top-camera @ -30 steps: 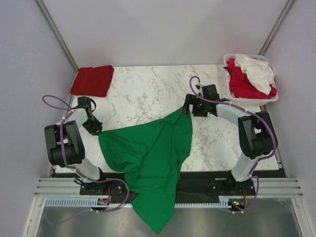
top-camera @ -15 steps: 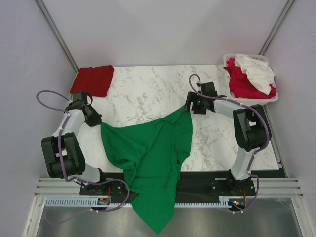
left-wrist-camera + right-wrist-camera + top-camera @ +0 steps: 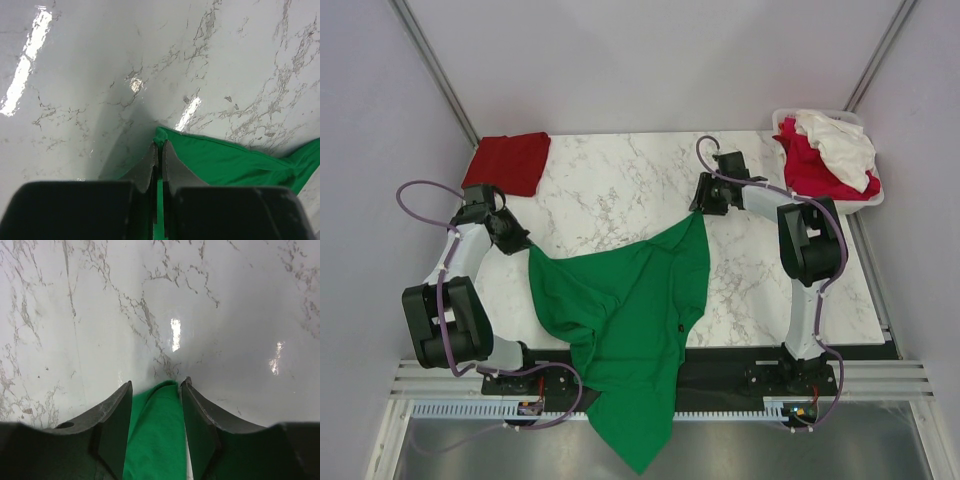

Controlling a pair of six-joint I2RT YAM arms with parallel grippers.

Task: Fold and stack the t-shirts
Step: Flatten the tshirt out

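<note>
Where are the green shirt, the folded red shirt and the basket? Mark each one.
green shirt (image 3: 620,310), top external view, middle of the cloth.
folded red shirt (image 3: 507,163), top external view, centre of its upper face.
basket (image 3: 840,204), top external view, near rim.

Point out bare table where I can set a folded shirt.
Bare marble runs along the far edge between the red shirt and the basket, and between the green shirt and the right arm. The near left is crowded by the left arm.
</note>
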